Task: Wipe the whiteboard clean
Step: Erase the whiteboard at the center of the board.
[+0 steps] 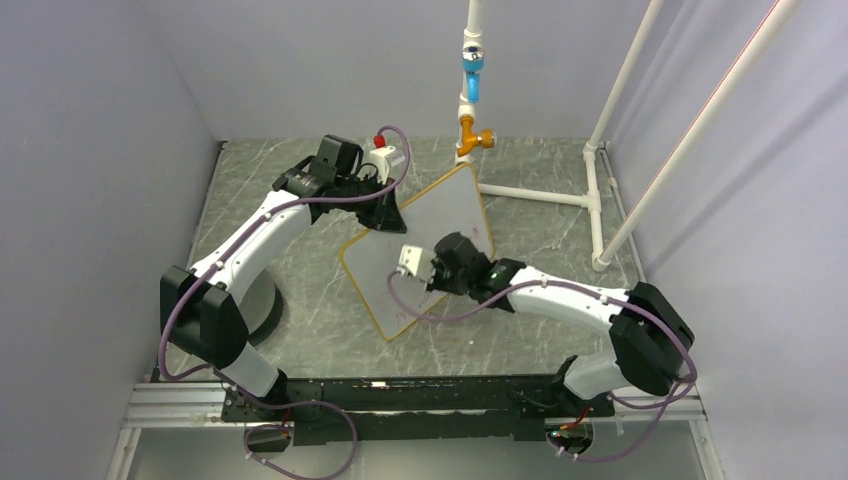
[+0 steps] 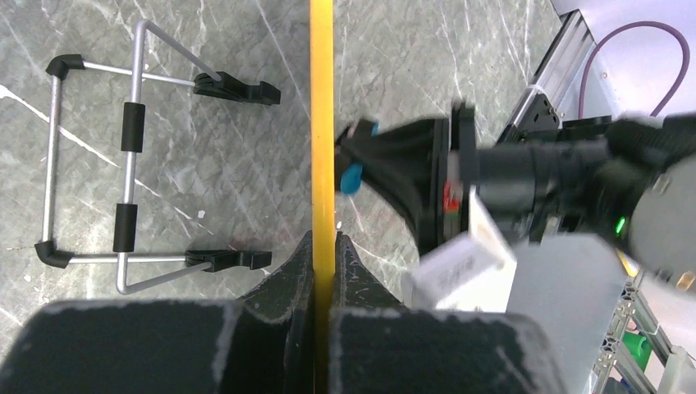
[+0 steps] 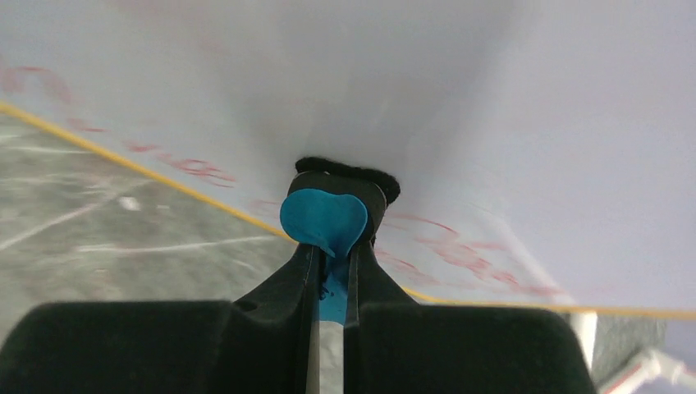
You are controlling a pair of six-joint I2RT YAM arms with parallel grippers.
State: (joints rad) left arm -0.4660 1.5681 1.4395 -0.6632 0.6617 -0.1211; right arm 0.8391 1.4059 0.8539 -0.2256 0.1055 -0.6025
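The whiteboard (image 1: pixel 425 235), white with a thin yellow frame, stands tilted over the table with its low corner near the front. My left gripper (image 1: pixel 387 213) is shut on its upper left edge; the left wrist view shows the yellow frame (image 2: pixel 322 123) pinched between the fingers. My right gripper (image 1: pixel 432 270) is shut on the small blue eraser (image 3: pixel 324 220), whose black felt pad (image 3: pixel 349 170) presses against the board face (image 3: pixel 427 98). Smeared red handwriting (image 3: pixel 460 250) remains along the board's lower part, near the yellow edge.
A wire easel stand (image 2: pixel 131 156) with black clip feet stands open on the marble table behind the board. A white pipe frame (image 1: pixel 560 190) with an orange fitting and a blue part stands at the back right. Grey walls close in both sides.
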